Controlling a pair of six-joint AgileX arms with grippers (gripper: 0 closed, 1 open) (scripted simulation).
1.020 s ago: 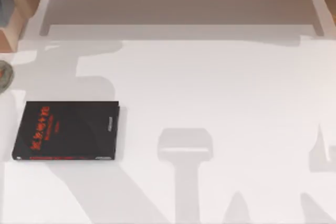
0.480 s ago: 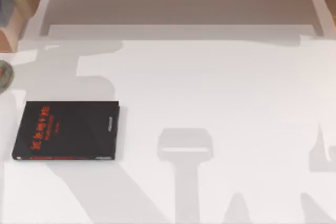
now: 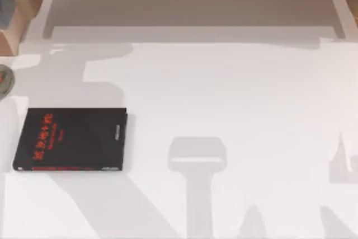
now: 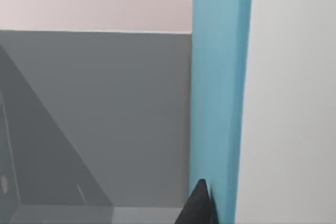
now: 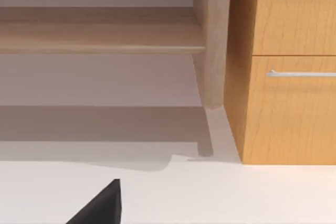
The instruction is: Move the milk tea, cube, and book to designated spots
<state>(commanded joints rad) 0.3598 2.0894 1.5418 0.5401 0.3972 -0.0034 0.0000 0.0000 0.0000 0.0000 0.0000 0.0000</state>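
The book (image 4: 218, 93) stands upright close before the left wrist camera, one dark fingertip (image 4: 198, 205) against its lower edge — probably held, though I cannot tell how the jaws stand. A black book (image 3: 71, 139) lies at the desk's (image 3: 235, 99) left. Milk tea and cube go unjudged. The shelf (image 5: 100, 35) and drawer (image 5: 294, 108) show nothing inside.
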